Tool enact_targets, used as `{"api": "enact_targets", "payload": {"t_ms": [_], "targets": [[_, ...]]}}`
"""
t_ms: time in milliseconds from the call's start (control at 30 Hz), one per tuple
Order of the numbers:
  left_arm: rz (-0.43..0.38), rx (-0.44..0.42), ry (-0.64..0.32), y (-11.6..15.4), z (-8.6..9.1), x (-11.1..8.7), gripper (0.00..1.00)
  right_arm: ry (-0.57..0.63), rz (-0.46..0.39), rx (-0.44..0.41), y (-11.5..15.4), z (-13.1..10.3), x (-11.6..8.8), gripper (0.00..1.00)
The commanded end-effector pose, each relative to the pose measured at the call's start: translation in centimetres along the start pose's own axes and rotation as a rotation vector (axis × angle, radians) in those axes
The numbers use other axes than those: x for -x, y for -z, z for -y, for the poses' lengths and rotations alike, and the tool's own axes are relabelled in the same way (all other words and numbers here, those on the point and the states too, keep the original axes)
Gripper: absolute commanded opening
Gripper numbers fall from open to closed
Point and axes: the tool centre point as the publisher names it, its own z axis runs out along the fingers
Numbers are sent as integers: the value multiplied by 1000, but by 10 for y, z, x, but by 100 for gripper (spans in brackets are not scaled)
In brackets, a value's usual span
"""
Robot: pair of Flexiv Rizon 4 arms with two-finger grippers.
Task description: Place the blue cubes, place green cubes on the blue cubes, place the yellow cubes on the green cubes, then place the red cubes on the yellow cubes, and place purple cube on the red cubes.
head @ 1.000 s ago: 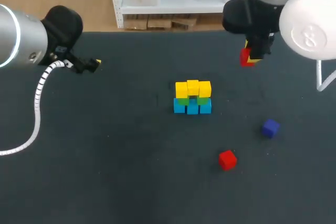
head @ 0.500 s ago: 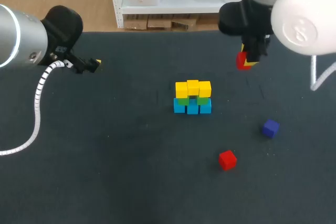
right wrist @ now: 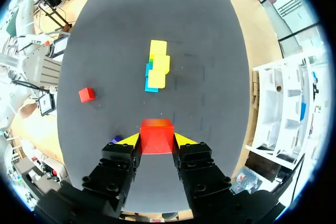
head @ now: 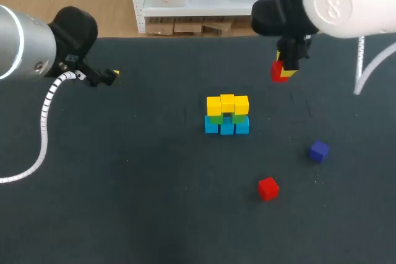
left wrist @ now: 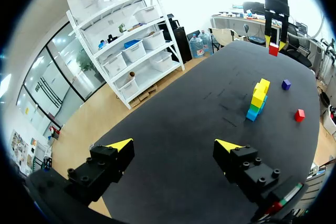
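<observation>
At the table's middle stands a stack (head: 227, 114): blue cubes at the base, green cubes on them, yellow cubes (head: 227, 104) on top. My right gripper (head: 283, 71) hangs above the table behind and right of the stack, shut on a red cube (right wrist: 156, 136). A second red cube (head: 268, 188) lies near the front right, and a purple cube (head: 319, 151) lies right of the stack. My left gripper (left wrist: 173, 148) is open and empty, far off at the left edge; the stack (left wrist: 257, 99) lies well ahead of it.
The black table (head: 124, 171) has wide bare room on the left and at the front. The left arm's white cable (head: 44, 125) hangs over the left side.
My right gripper has carried the red cube leftward, closer to the stack. The left arm has not moved.
</observation>
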Motion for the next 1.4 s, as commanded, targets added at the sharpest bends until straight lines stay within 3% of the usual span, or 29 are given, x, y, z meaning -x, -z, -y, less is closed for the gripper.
{"api": "enact_targets", "payload": {"t_ms": [33,433,933,1400], "targets": [[3,-4,-1,-1,-1,0,100,8,-14,66,-7,12,14,0],[3,-4,-1,-1,-1,0,100,17,-5,92,-13,18,36,0],[3,-4,-1,-1,-1,0,100,-56,-82,80,-17,-1,58,0],[3,-4,-1,-1,-1,0,100,-94,-67,64,-26,-12,74,0]]}}
